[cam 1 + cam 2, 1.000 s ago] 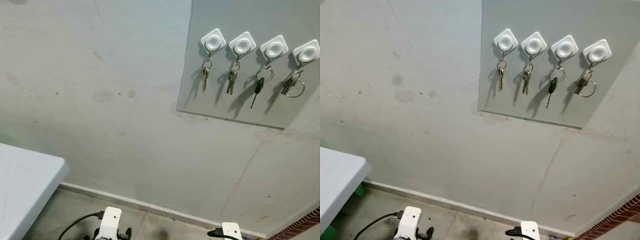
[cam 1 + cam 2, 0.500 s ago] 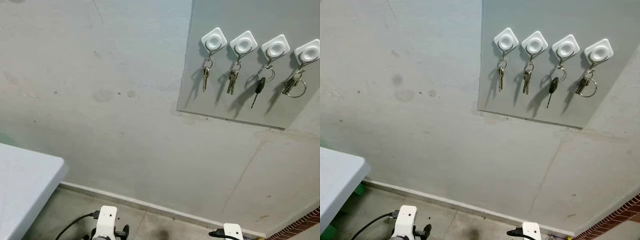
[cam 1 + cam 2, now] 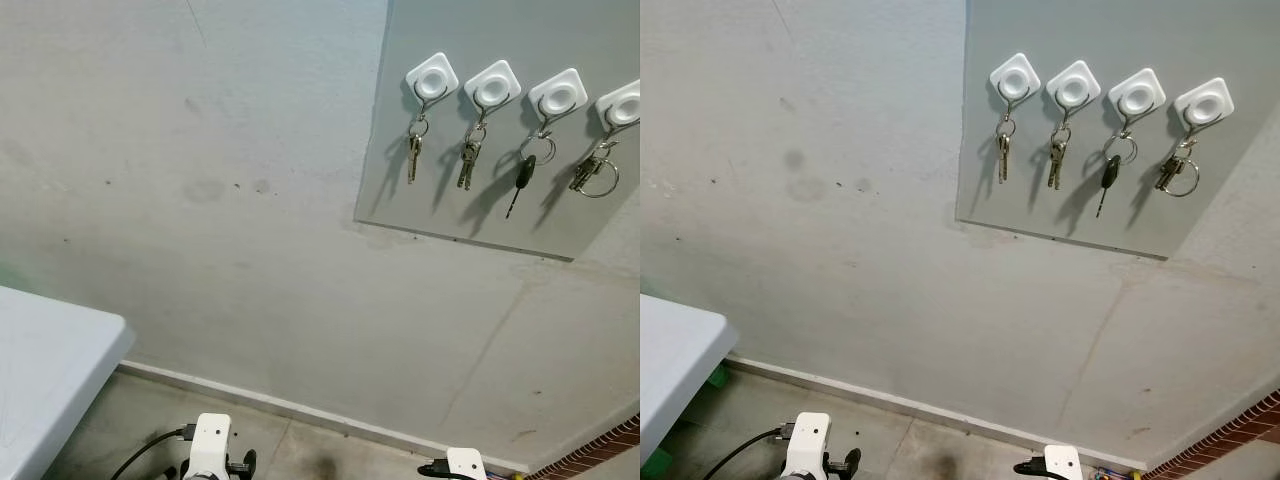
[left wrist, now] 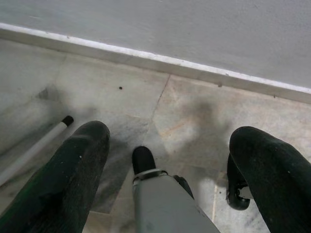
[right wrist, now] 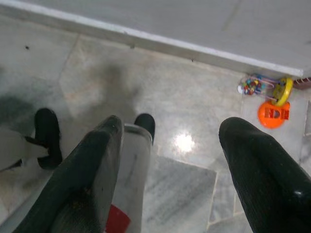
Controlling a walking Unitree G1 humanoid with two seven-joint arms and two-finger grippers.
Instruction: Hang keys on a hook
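Stained grey wall, marble floor, white table

You have a white bench at the left, a stained grey wall above a pale skirting strip, and a colourful toy on the marble floor.

left tool: fingers apart, empty | below: marble floor | white baseboard

Both arms down — jaws apart.
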